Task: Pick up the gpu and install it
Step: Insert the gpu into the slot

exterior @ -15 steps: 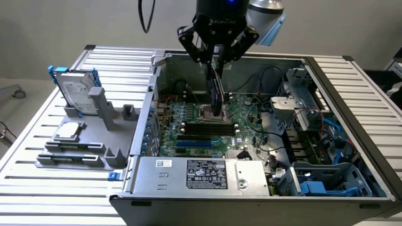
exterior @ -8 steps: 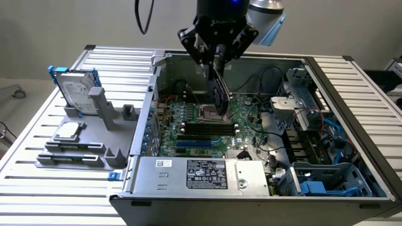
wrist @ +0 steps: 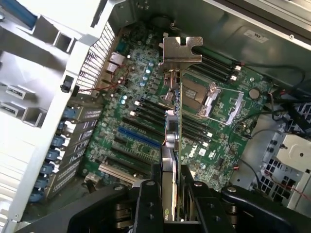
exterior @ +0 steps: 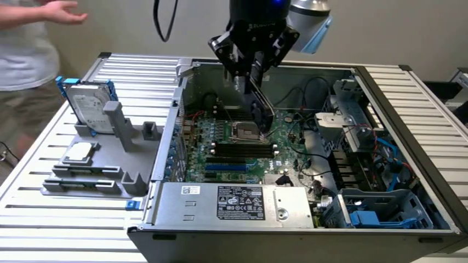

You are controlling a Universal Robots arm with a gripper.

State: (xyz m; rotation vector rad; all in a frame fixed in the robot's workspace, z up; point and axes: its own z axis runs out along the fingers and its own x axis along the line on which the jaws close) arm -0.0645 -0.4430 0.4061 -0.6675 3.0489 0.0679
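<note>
1. At the exterior view's left, a person in a light grey shirt (exterior: 22, 49) stands beside the ribbed silver metal surface (exterior: 44, 219).
2. On that surface sits a grey plastic parts holder (exterior: 95, 175). A silver hard drive in a blue frame (exterior: 89, 109) stands upright at its far end.
3. Just right of the holder lies the open dark grey computer case (exterior: 431, 181). A green motherboard (exterior: 227, 156) covers its floor, and a silver power supply box (exterior: 234, 203) sits along its near edge.
4. The black robot hand (exterior: 251, 76) hangs over the middle of the case, closed narrowly on the gpu (exterior: 261, 107), a thin flat card with a green circuit board and black cooler cover.
5. In the wrist view, we see the fingers (wrist: 147, 199) clamping both faces of the gpu (wrist: 171, 145). Its silver end bracket (wrist: 181, 51) points away from the hand (wrist: 171, 194).
6. The gpu is held on edge above the motherboard, near the processor socket (exterior: 245, 131). It does not touch the board.
7. At the right, a metal drive cage (exterior: 358, 115) stands inside the case.
</note>
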